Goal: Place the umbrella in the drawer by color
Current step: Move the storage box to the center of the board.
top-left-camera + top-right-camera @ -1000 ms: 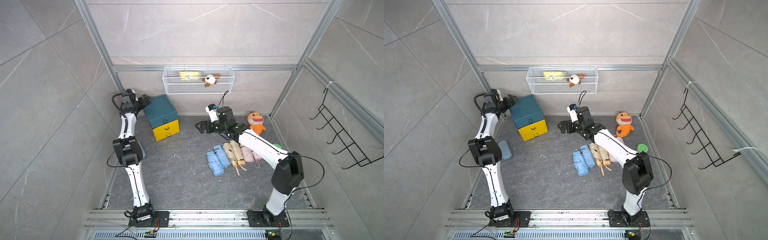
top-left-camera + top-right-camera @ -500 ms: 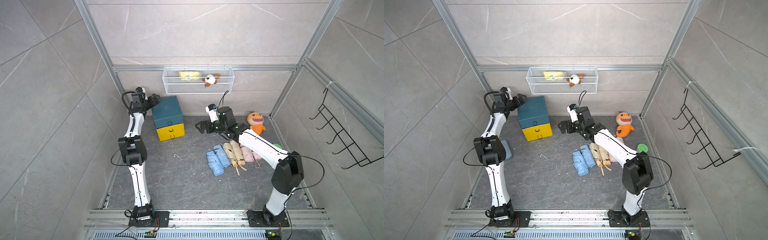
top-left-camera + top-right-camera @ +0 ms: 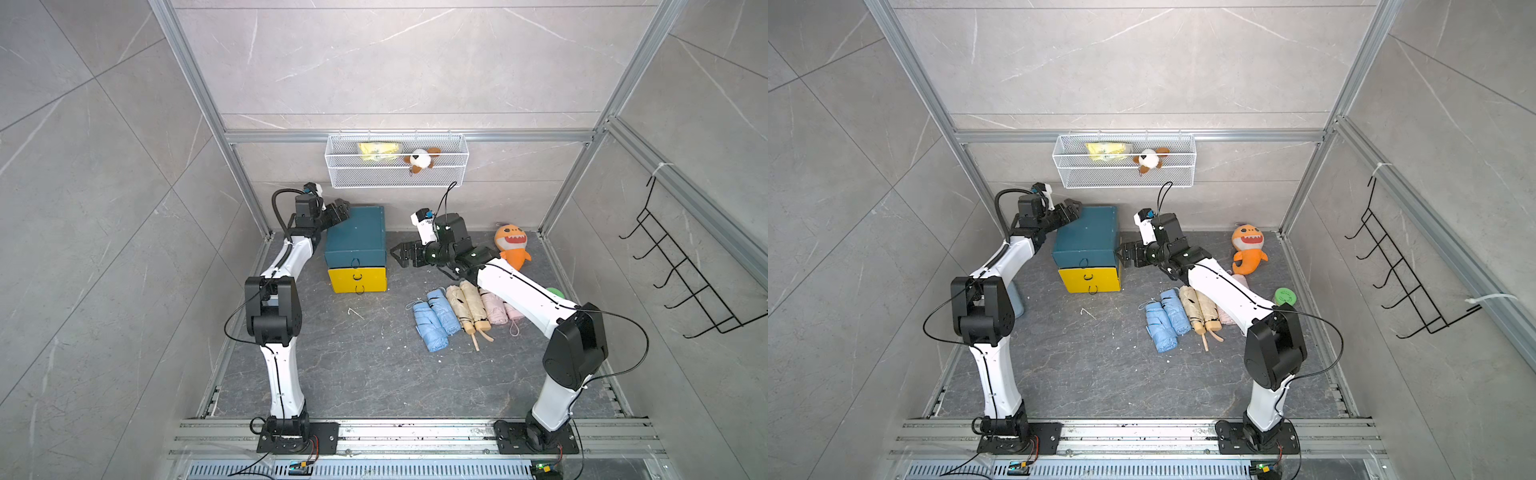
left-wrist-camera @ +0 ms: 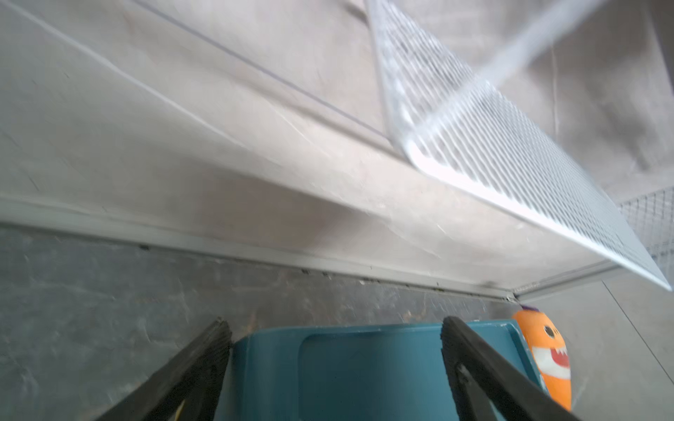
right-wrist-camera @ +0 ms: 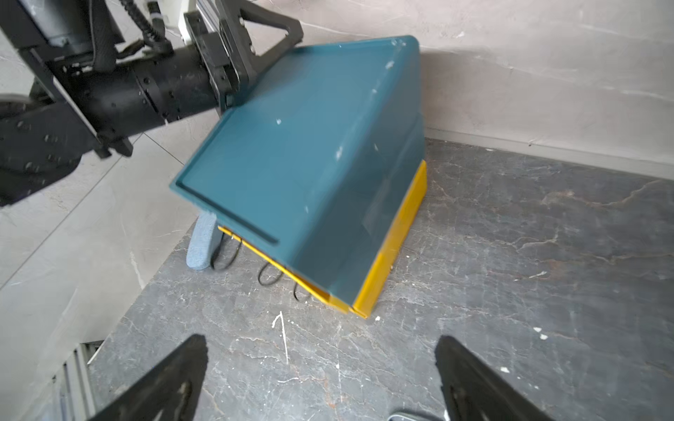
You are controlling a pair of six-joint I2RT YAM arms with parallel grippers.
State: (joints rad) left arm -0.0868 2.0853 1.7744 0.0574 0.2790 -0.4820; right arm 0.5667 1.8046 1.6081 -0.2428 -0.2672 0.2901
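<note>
- Left gripper [image 3: 340, 208], spread, at the upper-left corner of the drawer box [image 3: 358, 232]: a hard push from you could skew it.
- Right gripper [image 3: 400, 254], centre frame, spread, empty.

The dark, veined worktop [image 3: 353, 374] bears a drawer box [image 3: 355, 239] near the back wall. Blue umbrellas [image 3: 436, 322], beige umbrellas [image 3: 465, 303] and pink umbrellas [image 3: 496, 312] lie side by side. An orange plush toy [image 3: 512, 246] and a green disc [image 3: 1285, 296] sit nearby.
</note>
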